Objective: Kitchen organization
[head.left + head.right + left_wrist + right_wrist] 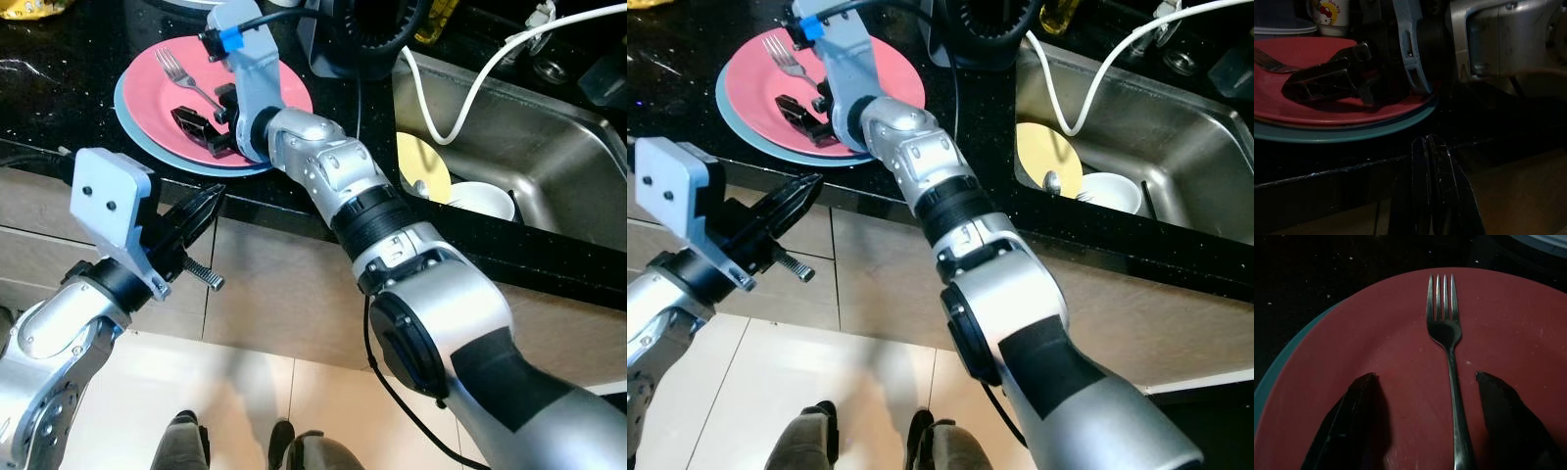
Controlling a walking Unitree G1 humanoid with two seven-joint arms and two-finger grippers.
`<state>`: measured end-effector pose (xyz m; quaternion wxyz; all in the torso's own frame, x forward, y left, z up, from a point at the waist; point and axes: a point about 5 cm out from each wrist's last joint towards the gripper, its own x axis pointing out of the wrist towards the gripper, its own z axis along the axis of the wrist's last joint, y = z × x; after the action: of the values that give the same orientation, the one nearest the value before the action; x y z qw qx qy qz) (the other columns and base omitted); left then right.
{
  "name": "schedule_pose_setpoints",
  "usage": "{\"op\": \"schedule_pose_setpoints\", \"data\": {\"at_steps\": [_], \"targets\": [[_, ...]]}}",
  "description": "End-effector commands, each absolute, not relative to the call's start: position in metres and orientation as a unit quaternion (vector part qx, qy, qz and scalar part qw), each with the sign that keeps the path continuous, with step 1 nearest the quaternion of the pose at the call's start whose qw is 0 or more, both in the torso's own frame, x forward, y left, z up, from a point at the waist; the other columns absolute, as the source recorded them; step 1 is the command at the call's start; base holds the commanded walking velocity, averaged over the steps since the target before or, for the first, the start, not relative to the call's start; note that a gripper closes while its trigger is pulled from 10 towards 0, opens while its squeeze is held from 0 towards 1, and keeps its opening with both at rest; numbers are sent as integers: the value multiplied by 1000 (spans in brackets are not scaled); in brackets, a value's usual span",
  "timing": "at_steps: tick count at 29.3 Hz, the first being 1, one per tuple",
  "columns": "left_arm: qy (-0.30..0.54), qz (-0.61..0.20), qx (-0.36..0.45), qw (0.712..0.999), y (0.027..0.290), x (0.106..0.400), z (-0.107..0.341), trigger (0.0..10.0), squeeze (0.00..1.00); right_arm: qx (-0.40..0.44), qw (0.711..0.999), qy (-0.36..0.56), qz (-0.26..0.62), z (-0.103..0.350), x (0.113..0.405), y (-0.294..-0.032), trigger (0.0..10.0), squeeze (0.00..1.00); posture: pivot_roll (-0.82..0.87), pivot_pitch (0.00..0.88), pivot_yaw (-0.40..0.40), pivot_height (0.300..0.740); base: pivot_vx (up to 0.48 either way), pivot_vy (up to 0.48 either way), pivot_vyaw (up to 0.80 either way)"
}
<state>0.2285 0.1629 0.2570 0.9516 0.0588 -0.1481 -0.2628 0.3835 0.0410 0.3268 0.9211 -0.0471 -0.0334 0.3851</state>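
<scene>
L tool closed by counter edge, R tool spread astride fork

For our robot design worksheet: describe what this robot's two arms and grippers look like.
Both arms are silver metal with black ribbed joint rings. The right arm has a light-blue wrist bracket with blue tape and a black cable. The left arm carries a pale-blue plate with two dark holes. Each gripper has two long black fingers.

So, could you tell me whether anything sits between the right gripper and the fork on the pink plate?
Nothing visible does. The right gripper is open over the pink plate, its fingers either side of the fork handle with only bare plate between them and it.
</scene>
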Motion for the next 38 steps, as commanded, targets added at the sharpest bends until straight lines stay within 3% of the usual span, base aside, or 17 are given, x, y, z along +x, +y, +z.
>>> {"op": "schedule_pose_setpoints", "data": {"at_steps": [1,2,3,4,24,38], "targets": [[-143,-277,51,949,156,224,254,10000,0,-53,928,17,369,310,388,37,10000,0,219,247,-253,740,0,0,0],[-143,-276,51,949,157,224,254,10000,0,-58,928,37,365,307,388,36,4902,0,217,248,-256,740,0,0,0],[-142,-276,51,949,156,223,254,10000,0,-63,928,50,363,305,388,35,4902,0,214,248,-257,740,0,0,0],[-142,-275,50,949,156,223,254,10000,0,-66,928,61,362,304,388,35,0,0,209,249,-260,740,0,0,0],[-141,-260,49,954,160,222,253,10000,0,-81,926,80,361,306,390,32,0,0,201,248,-277,740,0,0,0],[-152,-230,71,959,173,221,261,10000,0,73,908,28,411,341,391,18,0,0,219,236,-267,740,0,0,0]]}}
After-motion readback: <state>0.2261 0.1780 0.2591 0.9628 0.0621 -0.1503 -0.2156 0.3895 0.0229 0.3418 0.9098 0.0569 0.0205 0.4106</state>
